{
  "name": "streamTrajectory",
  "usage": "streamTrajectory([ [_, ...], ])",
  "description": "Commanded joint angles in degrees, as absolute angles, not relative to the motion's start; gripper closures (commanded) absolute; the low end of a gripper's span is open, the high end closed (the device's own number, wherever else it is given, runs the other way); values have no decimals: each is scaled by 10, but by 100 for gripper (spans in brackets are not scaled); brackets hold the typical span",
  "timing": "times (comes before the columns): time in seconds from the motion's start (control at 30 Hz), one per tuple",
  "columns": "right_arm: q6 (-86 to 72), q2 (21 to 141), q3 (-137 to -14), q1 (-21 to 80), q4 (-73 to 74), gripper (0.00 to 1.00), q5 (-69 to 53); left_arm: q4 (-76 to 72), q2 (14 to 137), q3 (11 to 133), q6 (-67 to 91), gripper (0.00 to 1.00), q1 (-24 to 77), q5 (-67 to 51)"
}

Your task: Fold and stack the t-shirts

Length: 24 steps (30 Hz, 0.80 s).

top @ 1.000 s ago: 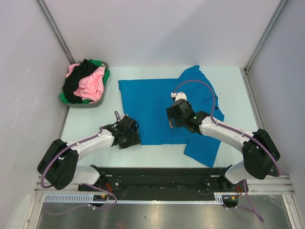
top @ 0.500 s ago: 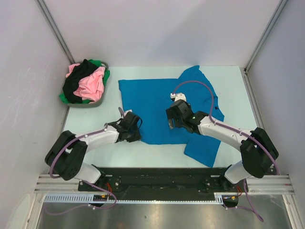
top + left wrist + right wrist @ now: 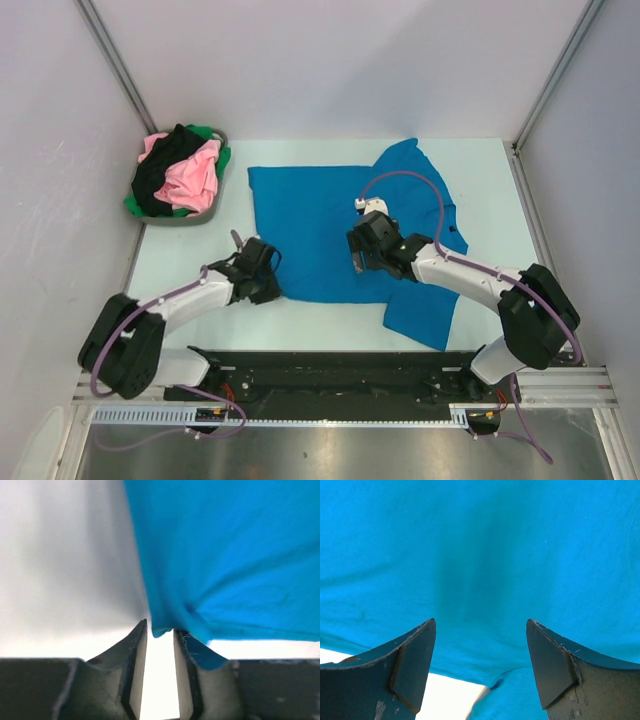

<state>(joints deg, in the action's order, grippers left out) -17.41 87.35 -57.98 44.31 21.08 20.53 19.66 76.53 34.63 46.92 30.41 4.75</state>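
The bright blue t-shirt (image 3: 320, 215) lies spread on the table, with a flap hanging toward the near right. My left gripper (image 3: 270, 280) is at its near left corner. In the left wrist view the jaws (image 3: 160, 630) are nearly shut with the shirt's corner (image 3: 225, 555) pinched at the tips, and creases run out from there. My right gripper (image 3: 358, 262) hovers open and empty over the shirt's near hem, with blue cloth (image 3: 480, 540) filling its view (image 3: 480, 625). The pink (image 3: 195, 175), black (image 3: 165, 175) and green (image 3: 135, 205) shirts lie heaped in the basket.
The round grey basket (image 3: 180, 218) stands at the far left by the left wall. White walls enclose the table on three sides. A black rail with both arm bases runs along the near edge.
My left gripper has moved up to the shirt's near left corner and then shifted left, and the corner has come left with it. My right gripper has barely moved.
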Motion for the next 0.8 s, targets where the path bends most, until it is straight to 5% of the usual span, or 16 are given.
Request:
streamTrajectory([
  [0.0, -181, 876, -578, 449, 199, 23, 213, 309, 685, 342, 438, 38, 290, 69],
  [0.03, -181, 876, -578, 449, 198, 23, 213, 325, 677, 341, 439, 1, 290, 69],
  [0.77, -299, 964, -554, 270, 308, 16, 296, 287, 619, 351, 447, 0, 290, 26],
])
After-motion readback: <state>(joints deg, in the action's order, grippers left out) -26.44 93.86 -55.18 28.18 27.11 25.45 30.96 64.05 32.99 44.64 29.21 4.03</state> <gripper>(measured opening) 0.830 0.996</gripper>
